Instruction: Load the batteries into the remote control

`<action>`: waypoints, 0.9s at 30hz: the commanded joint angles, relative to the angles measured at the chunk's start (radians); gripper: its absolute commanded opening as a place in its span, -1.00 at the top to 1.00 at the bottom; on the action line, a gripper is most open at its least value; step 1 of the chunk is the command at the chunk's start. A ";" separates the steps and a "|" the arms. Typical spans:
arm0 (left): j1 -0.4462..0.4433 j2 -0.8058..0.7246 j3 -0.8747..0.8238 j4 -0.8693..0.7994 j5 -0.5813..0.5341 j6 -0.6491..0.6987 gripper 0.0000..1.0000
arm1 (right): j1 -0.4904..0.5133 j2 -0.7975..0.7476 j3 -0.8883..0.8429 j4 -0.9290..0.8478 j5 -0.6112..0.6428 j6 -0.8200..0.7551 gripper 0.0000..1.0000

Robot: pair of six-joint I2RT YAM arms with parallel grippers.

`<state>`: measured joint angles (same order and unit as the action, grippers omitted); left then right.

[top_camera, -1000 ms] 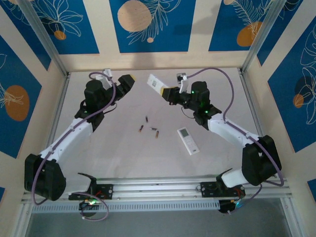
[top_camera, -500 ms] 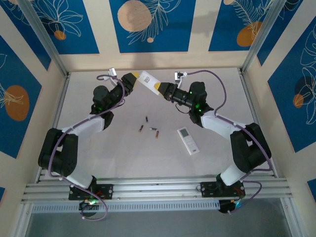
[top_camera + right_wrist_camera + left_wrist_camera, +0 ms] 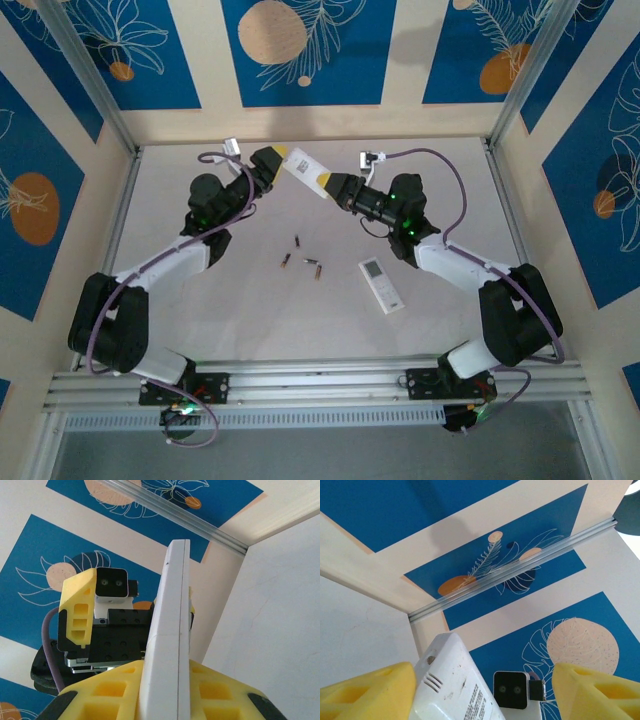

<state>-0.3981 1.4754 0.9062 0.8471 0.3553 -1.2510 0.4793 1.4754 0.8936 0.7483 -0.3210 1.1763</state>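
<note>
My right gripper point(image 3: 335, 186) point(image 3: 167, 667) is shut on one end of a white remote control point(image 3: 303, 165) point(image 3: 172, 630), held in the air over the back of the table. The remote's other end reaches between the yellow fingers point(image 3: 367, 692) of my left gripper point(image 3: 268, 165) point(image 3: 482, 680). Its labelled back point(image 3: 455, 680) faces away from the left finger. The other finger stands well clear of it, so the jaws are open. Four small dark batteries point(image 3: 296, 242) point(image 3: 286, 260) point(image 3: 313, 265) lie loose on the table's middle.
A second white remote point(image 3: 382, 284) with a small screen lies face up on the table, right of the batteries. Aluminium posts and patterned blue walls point(image 3: 300, 50) close in the back and sides. Both arms reach high over the far half of the table.
The right gripper carried the remote leftward and the left gripper moved right to meet it. The left jaws narrowed around the remote's end.
</note>
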 commanded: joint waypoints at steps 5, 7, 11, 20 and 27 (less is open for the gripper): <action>-0.023 -0.028 -0.014 -0.191 -0.012 0.053 -0.63 | -0.017 -0.098 -0.032 0.059 0.020 -0.059 0.73; -0.022 -0.047 -0.004 -0.243 -0.023 0.088 -0.66 | -0.023 -0.129 -0.041 0.026 0.032 -0.084 0.73; -0.032 -0.019 0.024 -0.133 0.058 0.061 -0.62 | -0.018 -0.118 -0.041 0.021 0.018 -0.081 0.72; -0.072 0.055 0.057 0.072 0.124 -0.029 0.14 | 0.005 -0.017 -0.019 0.130 -0.029 0.010 0.71; -0.085 0.074 0.063 0.175 0.118 -0.059 0.40 | 0.050 0.069 0.013 0.176 -0.056 0.086 0.66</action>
<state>-0.4557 1.5425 0.9310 0.9035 0.4248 -1.3094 0.4854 1.5036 0.8810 0.8856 -0.3290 1.2236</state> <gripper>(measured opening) 0.303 0.191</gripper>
